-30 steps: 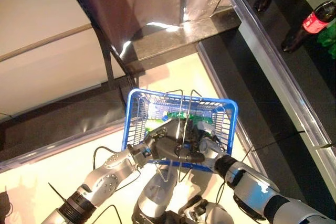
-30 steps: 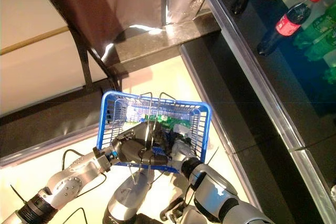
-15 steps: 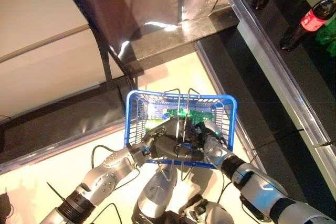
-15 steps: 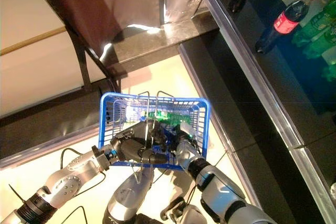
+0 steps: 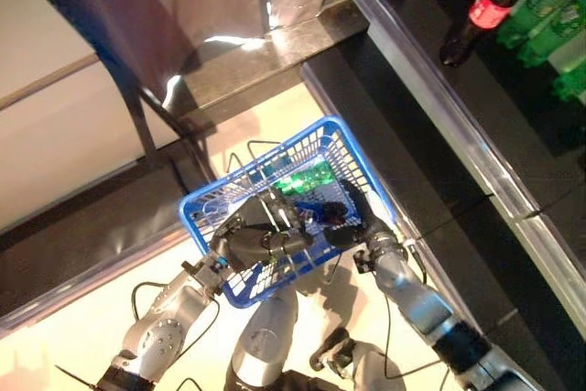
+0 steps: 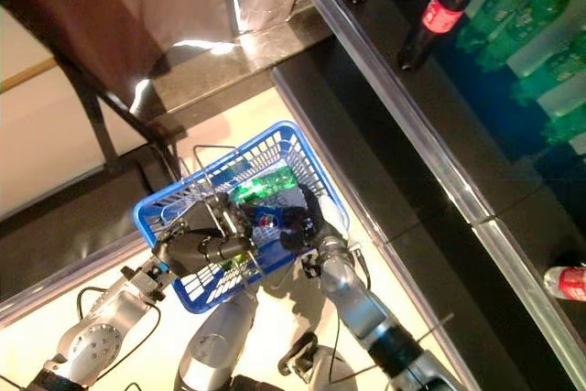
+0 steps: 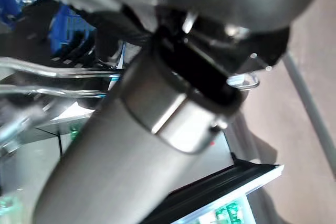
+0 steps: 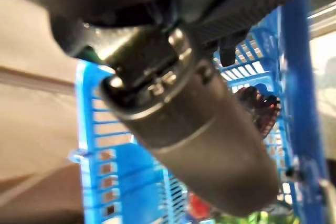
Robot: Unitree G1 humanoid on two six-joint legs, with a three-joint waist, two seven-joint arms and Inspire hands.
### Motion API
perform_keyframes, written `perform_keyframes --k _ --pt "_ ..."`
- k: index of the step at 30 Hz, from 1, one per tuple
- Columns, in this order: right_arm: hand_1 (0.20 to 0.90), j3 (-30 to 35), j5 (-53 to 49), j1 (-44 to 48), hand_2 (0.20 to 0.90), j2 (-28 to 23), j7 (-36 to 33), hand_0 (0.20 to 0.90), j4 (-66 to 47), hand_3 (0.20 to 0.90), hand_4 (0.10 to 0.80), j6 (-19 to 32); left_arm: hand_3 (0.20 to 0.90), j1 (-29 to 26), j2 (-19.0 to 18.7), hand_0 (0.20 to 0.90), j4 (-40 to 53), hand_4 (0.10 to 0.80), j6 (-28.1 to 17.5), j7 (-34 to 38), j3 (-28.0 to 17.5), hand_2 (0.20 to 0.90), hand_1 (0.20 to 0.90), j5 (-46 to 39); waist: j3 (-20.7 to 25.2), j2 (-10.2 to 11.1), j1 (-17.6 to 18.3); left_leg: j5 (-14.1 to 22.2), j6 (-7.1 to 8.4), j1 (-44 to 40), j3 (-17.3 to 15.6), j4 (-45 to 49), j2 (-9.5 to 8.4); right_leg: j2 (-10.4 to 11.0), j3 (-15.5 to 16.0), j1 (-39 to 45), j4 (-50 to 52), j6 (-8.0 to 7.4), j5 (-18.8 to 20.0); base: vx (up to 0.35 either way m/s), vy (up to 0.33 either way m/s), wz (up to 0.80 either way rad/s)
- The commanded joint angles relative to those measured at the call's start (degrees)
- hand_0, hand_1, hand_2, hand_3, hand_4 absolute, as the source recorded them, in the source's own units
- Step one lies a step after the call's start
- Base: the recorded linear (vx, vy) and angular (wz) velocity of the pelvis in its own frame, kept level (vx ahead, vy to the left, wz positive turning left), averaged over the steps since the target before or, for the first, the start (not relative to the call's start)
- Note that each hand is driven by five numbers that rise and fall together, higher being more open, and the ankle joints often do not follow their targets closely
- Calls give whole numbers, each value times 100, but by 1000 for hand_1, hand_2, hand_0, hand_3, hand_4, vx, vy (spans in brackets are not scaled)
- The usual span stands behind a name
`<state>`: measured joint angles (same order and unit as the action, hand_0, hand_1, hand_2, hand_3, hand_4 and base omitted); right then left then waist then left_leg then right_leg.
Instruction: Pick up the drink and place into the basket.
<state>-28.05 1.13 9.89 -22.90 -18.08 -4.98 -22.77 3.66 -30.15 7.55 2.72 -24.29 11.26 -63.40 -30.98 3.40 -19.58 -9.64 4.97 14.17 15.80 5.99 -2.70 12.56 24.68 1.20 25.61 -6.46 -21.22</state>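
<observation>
The blue wire basket (image 5: 212, 226) hangs low in front of me, and my left hand (image 5: 259, 242) is shut on its two metal handles (image 5: 275, 212). Reaching in over the basket's right rim, my right hand (image 6: 304, 220) spreads its fingers beside a dark drink bottle (image 6: 266, 218) with a blue and red label. That bottle lies inside the basket. A green bottle (image 6: 260, 186) lies deeper in the basket, just beyond it. The right wrist view shows the blue mesh (image 8: 100, 145) close behind the arm.
A long shelf with a metal front edge (image 5: 439, 125) runs along the right. On it stand a red-labelled cola bottle (image 5: 479, 13) and several green bottles (image 6: 540, 70); another red-labelled bottle (image 6: 566, 282) lies lower down. A dark frame leg (image 5: 137, 107) rises at the left.
The whole picture has shifted, so the camera has moved. The basket now sits turned, one corner toward the shelf. The dark bottle's label now shows beside my right hand.
</observation>
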Motion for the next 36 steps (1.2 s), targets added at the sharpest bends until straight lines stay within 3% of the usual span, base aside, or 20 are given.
perform_keyframes --k 1,6,13,20,22,28,29,33,36 --pt "900 319 -486 -219 900 -611 71 900 -793 900 800 778 200 -711 748 300 2805 100 -2051 -1064 -869 300 300 -881 571 -213 223 695 -294 -829 138 86 21 -73 -246 -311 -231 148 1303 13 -50 -10" --pt "900 756 -1236 -917 900 -784 630 900 -1521 900 800 1496 200 -391 793 300 2484 100 -2125 -753 -1042 300 300 -683 833 -49 440 712 -255 -1045 3 -34 131 -185 -413 -145 -477 121 1389 30 -40 -16" --pt "900 1121 -2448 -1485 900 -640 1681 900 -1831 900 800 2356 200 28 993 300 1512 100 -2245 -229 -1299 300 300 -278 1446 -11 742 680 -207 -1318 -248 -256 290 -281 -662 107 -948 80 1535 48 -4 -20" --pt "900 1443 -3007 -2347 900 -350 3379 900 -1238 900 800 2236 200 847 904 300 195 100 -2900 63 -1728 300 300 551 2112 -27 1011 569 -118 -1651 -662 -768 511 -370 -933 519 -1717 -6 1689 15 -20 -22" --pt "900 1420 -2931 -2467 900 -291 3563 900 -1044 900 800 2185 200 906 867 300 -98 100 -2997 195 -1754 300 300 745 2208 -30 1060 542 -101 -1699 -744 -871 552 -382 -962 575 -1829 -23 1730 1 -29 -22" --pt "900 1351 -3296 -2714 900 -60 3729 900 106 900 800 1953 200 1012 871 300 -1369 100 -2986 904 -1519 300 300 1107 2493 -68 1252 480 -24 -1794 -1122 -1083 692 -401 -1066 740 -2262 -67 1877 -21 -22 -18" --pt "900 1374 -3572 -2755 900 57 3435 900 417 900 800 1841 200 1026 901 300 -1650 100 -2848 1197 -1494 300 300 1257 2516 -84 1294 486 -7 -1821 -1207 -1099 718 -397 -1081 768 -2305 -72 1893 -53 0 -18" --pt "900 1303 -2921 -2601 900 406 3064 900 2380 900 800 2333 200 763 1103 300 -3088 100 -2993 1762 -1238 300 300 1923 2630 -149 1475 521 32 -1775 -1485 -1099 784 -348 -1094 755 -2458 -82 2001 -70 12 -13" --pt "900 1370 -2596 -2345 900 649 2781 900 3516 900 800 2225 200 502 1319 300 -4001 100 -2620 2152 -1130 300 300 2046 2650 -189 1535 525 34 -1749 -1586 -1099 794 -316 -1075 774 -2542 -97 2066 -72 11 -19"
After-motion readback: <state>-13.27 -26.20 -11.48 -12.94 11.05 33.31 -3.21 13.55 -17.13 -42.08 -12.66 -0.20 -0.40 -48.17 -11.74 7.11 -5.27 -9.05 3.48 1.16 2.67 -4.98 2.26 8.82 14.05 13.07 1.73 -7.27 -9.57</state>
